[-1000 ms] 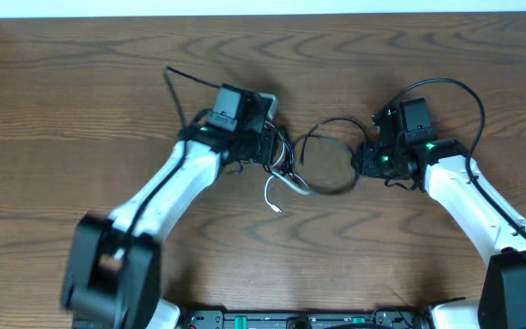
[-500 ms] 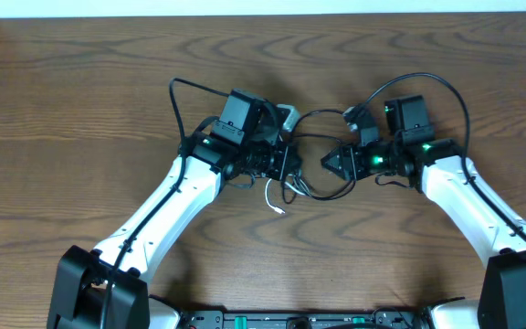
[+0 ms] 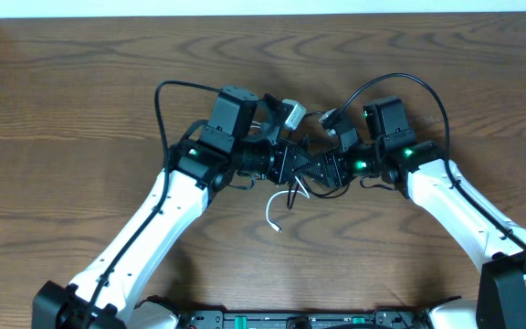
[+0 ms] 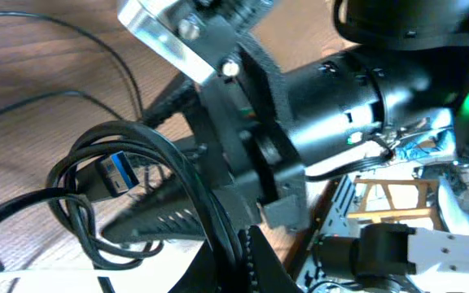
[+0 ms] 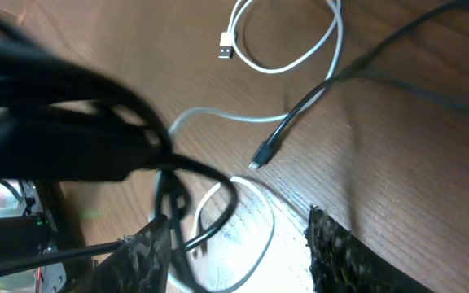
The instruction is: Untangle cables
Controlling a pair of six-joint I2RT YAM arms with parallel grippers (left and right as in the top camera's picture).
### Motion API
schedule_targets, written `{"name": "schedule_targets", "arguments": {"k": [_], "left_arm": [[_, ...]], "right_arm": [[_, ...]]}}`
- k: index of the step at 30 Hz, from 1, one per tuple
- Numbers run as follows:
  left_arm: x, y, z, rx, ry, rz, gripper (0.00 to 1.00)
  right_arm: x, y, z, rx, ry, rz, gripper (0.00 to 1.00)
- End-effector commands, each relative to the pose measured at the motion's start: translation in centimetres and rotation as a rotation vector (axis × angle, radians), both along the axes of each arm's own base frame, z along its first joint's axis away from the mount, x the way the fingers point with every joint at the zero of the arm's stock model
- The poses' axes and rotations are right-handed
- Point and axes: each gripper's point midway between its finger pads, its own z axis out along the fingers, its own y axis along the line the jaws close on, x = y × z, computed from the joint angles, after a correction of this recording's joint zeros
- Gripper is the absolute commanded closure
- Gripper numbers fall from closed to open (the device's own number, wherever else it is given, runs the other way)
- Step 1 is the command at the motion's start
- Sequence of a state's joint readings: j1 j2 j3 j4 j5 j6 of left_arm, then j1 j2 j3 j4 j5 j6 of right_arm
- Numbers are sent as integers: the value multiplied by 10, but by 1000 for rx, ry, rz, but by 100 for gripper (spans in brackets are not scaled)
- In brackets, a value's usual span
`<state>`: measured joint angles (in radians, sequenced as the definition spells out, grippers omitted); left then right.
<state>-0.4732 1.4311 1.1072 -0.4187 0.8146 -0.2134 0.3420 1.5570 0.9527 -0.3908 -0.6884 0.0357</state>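
The cables lie bunched at the table's middle between both grippers. In the overhead view a white cable (image 3: 270, 212) trails toward me from the bunch. My left gripper (image 3: 292, 164) is shut on several black cables (image 4: 218, 220), and a blue USB plug (image 4: 116, 173) hangs in their loop. My right gripper (image 3: 325, 169) is open, nose to nose with the left one. Between its fingers (image 5: 243, 260) lie a black cable loop (image 5: 206, 207) and a white strand. The white cable (image 5: 300, 57) and a black plug end (image 5: 263, 155) lie on the wood beyond.
Thick black arm cables arch up behind each wrist, left (image 3: 163, 96) and right (image 3: 427, 87). The brown wooden table (image 3: 80, 110) ends at a white strip along the back. The robot base (image 3: 290, 320) sits at the front edge.
Both grippers have moved inward and now meet at the centre. The wide black cable loop between them has collapsed into a tight bunch. The white cable end has moved a little toward the front.
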Motion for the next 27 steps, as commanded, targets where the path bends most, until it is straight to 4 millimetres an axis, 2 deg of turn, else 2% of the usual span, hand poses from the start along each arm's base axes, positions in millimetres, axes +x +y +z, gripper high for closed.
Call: {"name": "schedule_targets", "arguments": {"k": [1,4,9,12,15,16,18,19,24,26,27], "left_arm": [[-9,-4,15,-55,20,-27,93],[-13,-5,17,-75,37,-44,93],[-13,-6,17,-77,54,-34,93],[-14,-8,22,-102,67,-43,93],[-18,-14,35,-164,45,-95,93],[-18,-15,38,-176,37,-103,93],[-16,-16,39,-182,25,-103,93],[-16,-16,39,-182,24,-102,92],[-7,-9,35,-157,18,-58,93],[-2,-4,30,-133,22,-24,93],[1,0,27,-119,28,-5,93]], "right_arm": [[0,5,2,16,-17,26,53],[2,10,9,57,-18,25,55],[-6,28,33,204,-41,122,58],[-5,29,35,210,-49,126,65],[-5,29,35,210,-50,126,67],[-5,29,35,210,-50,126,70],[-5,29,35,209,-50,125,85],[-3,27,33,198,-53,116,98],[2,16,17,103,-35,50,99],[7,3,2,10,-24,-13,99],[12,-10,-10,-74,-3,-85,99]]}}
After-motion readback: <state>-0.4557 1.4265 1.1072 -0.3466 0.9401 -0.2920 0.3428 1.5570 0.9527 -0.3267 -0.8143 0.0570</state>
